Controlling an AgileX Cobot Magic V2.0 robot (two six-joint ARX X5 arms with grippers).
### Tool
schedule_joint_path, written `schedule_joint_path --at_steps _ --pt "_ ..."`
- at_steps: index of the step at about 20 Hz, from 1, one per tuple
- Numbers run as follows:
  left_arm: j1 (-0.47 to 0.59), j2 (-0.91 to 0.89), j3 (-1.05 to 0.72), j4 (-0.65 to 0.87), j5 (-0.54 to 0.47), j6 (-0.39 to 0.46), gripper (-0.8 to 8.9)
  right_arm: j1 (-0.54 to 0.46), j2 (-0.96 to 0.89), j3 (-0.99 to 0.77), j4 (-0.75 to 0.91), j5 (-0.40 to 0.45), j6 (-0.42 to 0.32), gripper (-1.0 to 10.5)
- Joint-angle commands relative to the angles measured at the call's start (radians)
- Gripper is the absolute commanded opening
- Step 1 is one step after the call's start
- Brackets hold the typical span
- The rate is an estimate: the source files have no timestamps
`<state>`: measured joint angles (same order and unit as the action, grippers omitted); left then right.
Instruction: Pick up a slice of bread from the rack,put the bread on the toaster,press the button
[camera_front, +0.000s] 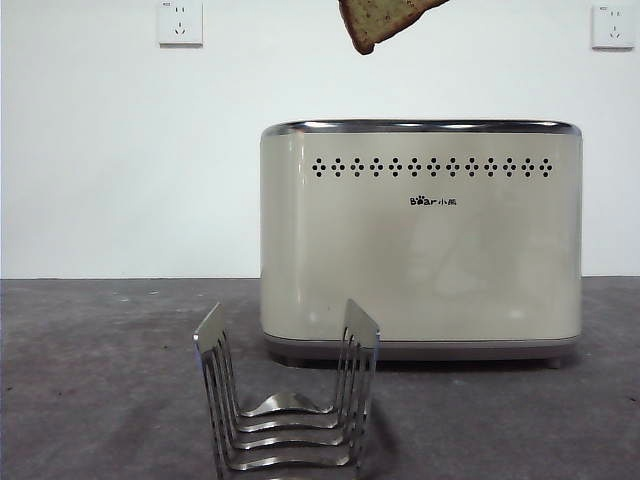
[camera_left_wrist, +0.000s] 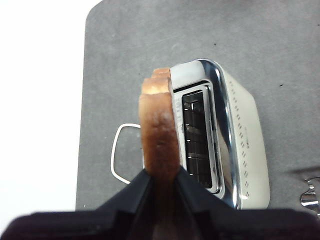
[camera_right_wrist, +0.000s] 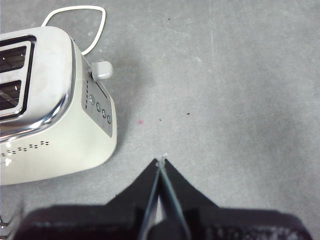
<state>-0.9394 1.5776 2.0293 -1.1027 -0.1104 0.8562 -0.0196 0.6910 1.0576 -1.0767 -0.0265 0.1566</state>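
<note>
- On the grey worktop (camera_front: 100, 380), the toaster (camera_front: 420, 240) stands upright as the largest item: a cream body with a chrome top rim, a row of black vent holes and a logo on its long side; the left wrist view shows its open slot (camera_left_wrist: 197, 137) from above.
- At one end of the toaster, the right wrist view shows a grey lever (camera_right_wrist: 102, 70) above a column of small round buttons (camera_right_wrist: 100, 109), with a white cord (camera_right_wrist: 75, 20) looped on the worktop behind.
- The rack (camera_front: 288, 400) stands in front of the toaster, near its left end in the front view, with nothing between its wire bars.
- The slice of bread (camera_left_wrist: 159, 132) hangs in the air above the toaster, tilted, with only its lower corner entering the front view at the top edge.
- The left gripper (camera_left_wrist: 160, 187) pinches the slice by its crust edge, one of its fingers (camera_left_wrist: 131, 192) on each side.
- The right gripper (camera_right_wrist: 161, 165) hovers over bare worktop beside the toaster's button end, its fingers pressed together at the tips.
</note>
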Motion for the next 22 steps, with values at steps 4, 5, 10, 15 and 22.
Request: schedule_joint_path --at_steps 4,5,10,15,22 --pt "0.029 0.035 0.000 0.003 0.019 0.020 -0.10 0.001 0.000 -0.002 0.006 0.000 -0.009 0.0" --pt "0.033 0.044 0.000 -0.005 0.042 0.019 -0.10 0.001 0.001 -0.002 0.006 0.000 -0.008 0.0" --pt "0.047 0.105 0.000 -0.050 0.066 0.017 -0.10 0.001 0.001 -0.002 0.006 0.001 -0.008 0.0" --pt "0.066 0.153 0.000 -0.033 0.069 0.017 -0.10 0.001 0.001 -0.002 0.006 0.001 -0.009 0.0" --pt "0.081 0.213 0.000 -0.033 0.087 0.020 -0.10 0.001 0.001 -0.002 0.007 0.001 -0.009 0.0"
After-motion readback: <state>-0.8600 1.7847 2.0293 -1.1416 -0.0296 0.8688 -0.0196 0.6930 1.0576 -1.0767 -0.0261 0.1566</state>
